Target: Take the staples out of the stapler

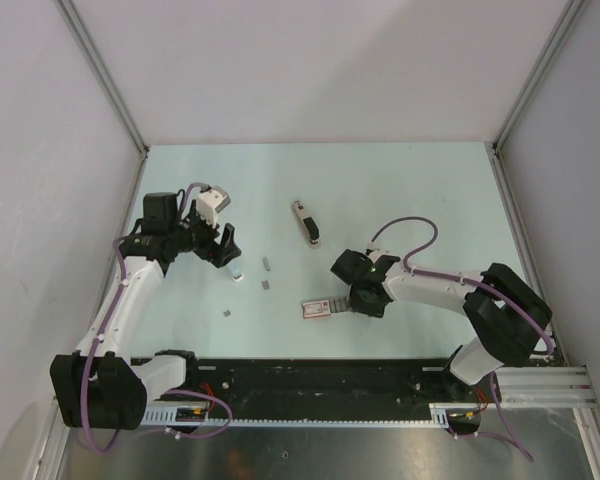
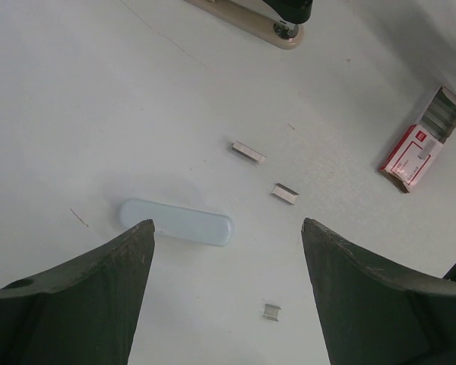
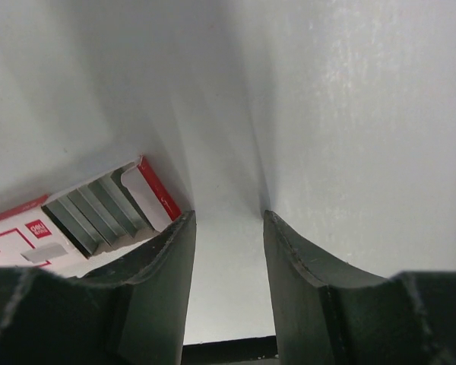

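Stapler partly beyond left-wrist view

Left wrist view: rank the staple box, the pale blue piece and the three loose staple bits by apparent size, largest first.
1. staple box, narrowly, though farther away
2. pale blue piece
3. far staple strip
4. middle staple strip
5. near staple bit, smallest despite being nearest

Top view: overhead from near edge, whole surface. Wrist views: low, close; all three share red-white box.
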Controlling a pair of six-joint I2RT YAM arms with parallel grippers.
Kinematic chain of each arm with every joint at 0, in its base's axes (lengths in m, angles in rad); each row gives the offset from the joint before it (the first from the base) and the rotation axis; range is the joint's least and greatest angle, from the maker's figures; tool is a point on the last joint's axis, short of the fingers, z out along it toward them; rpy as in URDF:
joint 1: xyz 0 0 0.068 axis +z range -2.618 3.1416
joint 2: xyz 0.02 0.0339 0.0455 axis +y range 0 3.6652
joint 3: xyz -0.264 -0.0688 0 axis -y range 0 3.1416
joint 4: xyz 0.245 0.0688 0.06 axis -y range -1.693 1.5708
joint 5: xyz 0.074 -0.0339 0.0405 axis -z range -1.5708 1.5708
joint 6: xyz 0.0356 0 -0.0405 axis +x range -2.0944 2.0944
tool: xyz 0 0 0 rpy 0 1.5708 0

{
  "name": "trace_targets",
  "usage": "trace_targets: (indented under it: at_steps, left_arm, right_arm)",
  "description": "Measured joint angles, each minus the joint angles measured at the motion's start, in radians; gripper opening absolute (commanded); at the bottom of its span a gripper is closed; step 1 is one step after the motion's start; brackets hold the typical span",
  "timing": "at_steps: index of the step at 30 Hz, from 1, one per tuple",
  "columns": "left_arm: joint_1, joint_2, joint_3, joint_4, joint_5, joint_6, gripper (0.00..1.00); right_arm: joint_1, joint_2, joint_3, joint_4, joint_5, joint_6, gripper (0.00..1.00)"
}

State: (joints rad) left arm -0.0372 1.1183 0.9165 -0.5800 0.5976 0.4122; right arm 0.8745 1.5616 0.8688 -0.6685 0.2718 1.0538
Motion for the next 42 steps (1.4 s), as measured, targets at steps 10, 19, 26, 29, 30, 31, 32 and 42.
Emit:
trace_targets:
  at_steps: [10,19,26,29,30,31,32,42]
  left_arm:
    - [-0.002,0.0,0.0,0.0,0.0,0.008,0.83]
    - [-0.002,0.0,0.0,0.0,-0.001,0.015,0.83]
    - [-0.002,0.001,0.0,0.0,-0.001,0.015,0.83]
    - [-0.002,0.001,0.0,0.0,-0.001,0.015,0.83]
    - [-0.002,0.002,0.0,0.0,-0.001,0.015,0.83]
    - [-0.002,0.002,0.0,0.0,-0.001,0.016,0.83]
    - [-0.002,0.004,0.0,0.0,-0.002,0.015,0.83]
    - [-0.006,0.033,0.0,-0.002,-0.015,0.016,0.84]
  right_arm:
    - [0.04,-0.003,0.0,-0.012,-0.008,0.012,0.46]
    - [0.015,-0.036,-0.004,-0.079,-0.008,0.006,0.46]
    - [-0.04,-0.069,-0.004,-0.082,0.0,-0.016,0.46]
    - [-0.042,-0.049,-0.004,-0.063,0.0,-0.019,0.46]
    - [-0.038,-0.037,-0.004,-0.055,-0.001,-0.019,0.46]
    - [-0.033,-0.023,-0.004,-0.047,-0.001,-0.019,0.45]
    - [-0.026,-0.01,-0.004,-0.04,-0.003,-0.019,0.45]
    - [0.028,0.015,0.015,-0.014,0.0,-0.017,0.45]
